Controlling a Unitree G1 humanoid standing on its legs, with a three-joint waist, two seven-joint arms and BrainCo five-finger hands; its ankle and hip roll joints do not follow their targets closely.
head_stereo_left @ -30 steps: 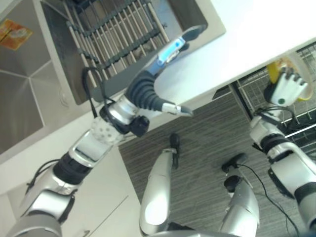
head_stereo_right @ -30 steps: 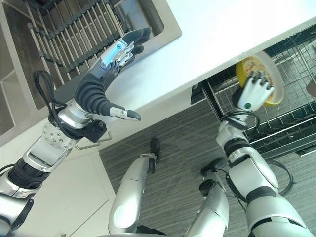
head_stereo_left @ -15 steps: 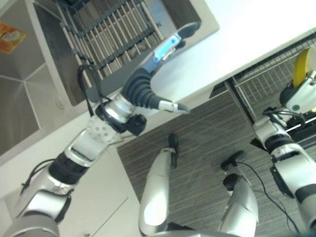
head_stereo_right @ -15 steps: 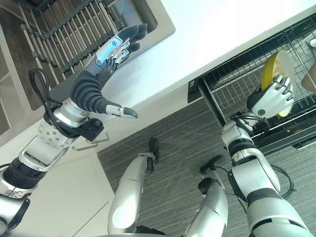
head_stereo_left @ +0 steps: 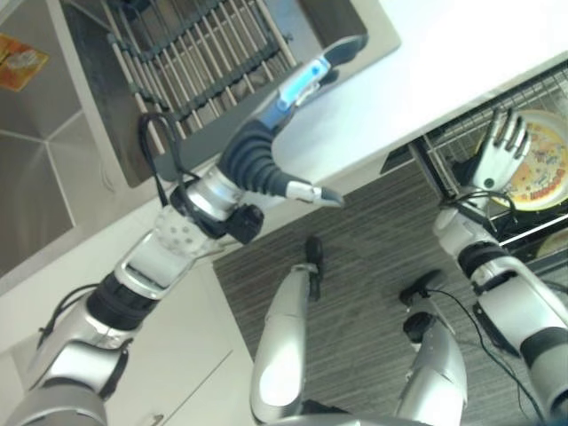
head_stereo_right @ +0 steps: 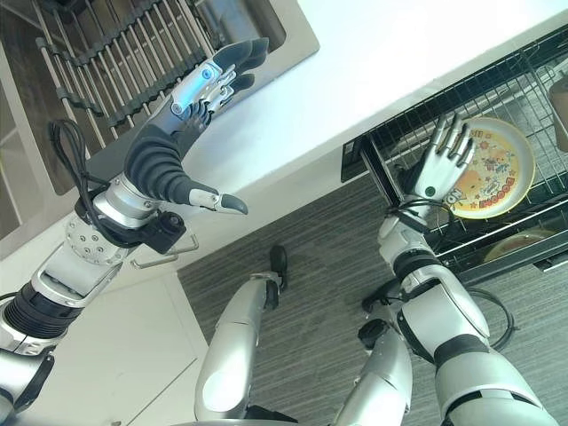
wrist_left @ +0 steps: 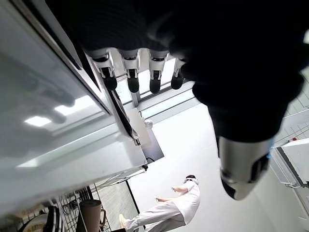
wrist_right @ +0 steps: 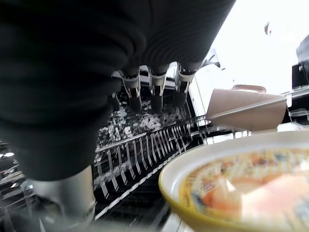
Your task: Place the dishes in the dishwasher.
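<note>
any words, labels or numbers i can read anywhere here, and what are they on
None can be read.
Yellow-rimmed plate in the dishwasher rack, by the open right hand: colourful cartoon print with lettering, too blurred to read.
Orange sticker in the sink: a picture with some print, too small to read.
Left hand by the drying rack: a blue lit patch, no text.

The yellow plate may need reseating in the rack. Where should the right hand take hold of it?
Probably the near rim of the yellow plate, approached from the right hand side: it lies nearly flat in the rack, so only its edge offers a pinch.
</note>
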